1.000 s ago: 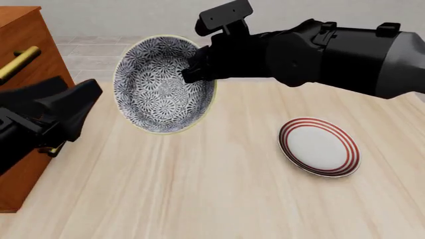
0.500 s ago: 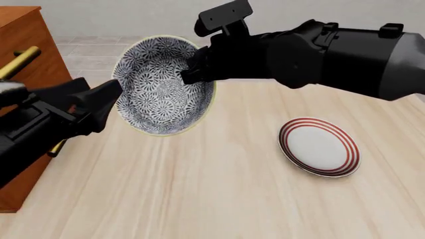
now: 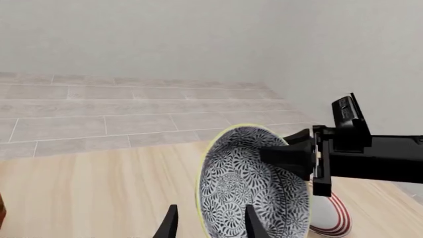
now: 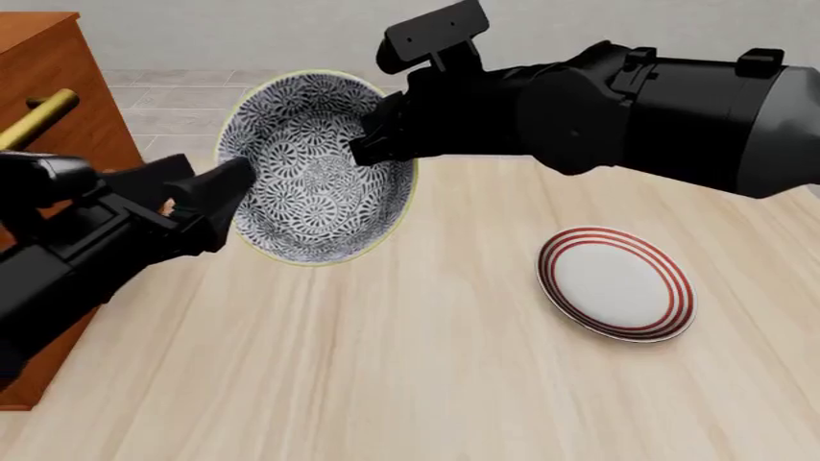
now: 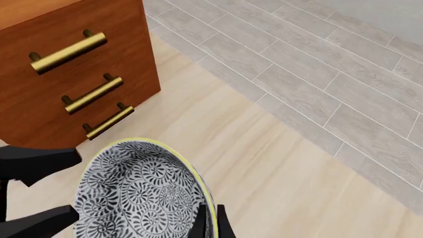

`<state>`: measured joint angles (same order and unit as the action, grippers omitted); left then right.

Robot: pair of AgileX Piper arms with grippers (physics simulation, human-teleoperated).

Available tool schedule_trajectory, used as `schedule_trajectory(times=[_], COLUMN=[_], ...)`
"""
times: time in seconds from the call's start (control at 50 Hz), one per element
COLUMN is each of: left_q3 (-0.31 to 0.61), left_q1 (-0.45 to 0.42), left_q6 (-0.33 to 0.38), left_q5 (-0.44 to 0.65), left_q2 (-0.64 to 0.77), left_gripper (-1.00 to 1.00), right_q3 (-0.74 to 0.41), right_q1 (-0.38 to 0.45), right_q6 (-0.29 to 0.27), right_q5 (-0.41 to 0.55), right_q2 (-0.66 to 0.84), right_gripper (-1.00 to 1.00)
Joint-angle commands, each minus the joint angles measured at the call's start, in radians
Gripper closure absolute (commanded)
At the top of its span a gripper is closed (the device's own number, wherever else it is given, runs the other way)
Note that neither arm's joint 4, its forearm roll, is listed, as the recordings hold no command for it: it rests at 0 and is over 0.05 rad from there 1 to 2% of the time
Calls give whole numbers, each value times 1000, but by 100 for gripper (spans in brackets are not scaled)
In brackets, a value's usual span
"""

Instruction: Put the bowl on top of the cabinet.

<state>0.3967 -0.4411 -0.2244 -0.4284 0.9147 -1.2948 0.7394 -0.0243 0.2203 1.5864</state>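
The blue-patterned bowl [image 4: 321, 182] hangs tilted on its side above the table, its inside facing the front camera. My right gripper [image 4: 365, 144] is shut on the bowl's right rim; in the right wrist view the two fingers [image 5: 198, 224] pinch the yellowish edge. My left gripper [image 4: 234, 192] is open at the bowl's left rim. In the left wrist view its fingers [image 3: 170, 225] stand apart on either side of the rim of the bowl [image 3: 251, 188]. The reddish-brown cabinet [image 4: 52, 96] with brass handles stands at the far left, behind the left arm.
A flat white plate with red rings [image 4: 615, 283] lies on the table to the right, below the right arm. The cabinet [image 5: 66, 84] front shows three brass bar handles. Beyond the table's far edge is grey tiled floor [image 3: 132, 109].
My left gripper has moved right and slightly up, from beside the cabinet to the bowl's left rim. The bowl and right arm have barely shifted.
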Motion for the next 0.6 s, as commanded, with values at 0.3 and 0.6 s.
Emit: schedule_trajectory(times=[0.3, 0.6], left_q3=[-13, -1], left_q1=[-3, -16], left_q6=[-8, -28], left_q5=[-83, -140], left_q2=[96, 176], left_gripper=[-100, -100], right_q3=[2, 7], right_q1=[0, 3], right_q6=[6, 8], right_q5=[-4, -9], right_q2=[-4, -3], right_gripper=[100, 100])
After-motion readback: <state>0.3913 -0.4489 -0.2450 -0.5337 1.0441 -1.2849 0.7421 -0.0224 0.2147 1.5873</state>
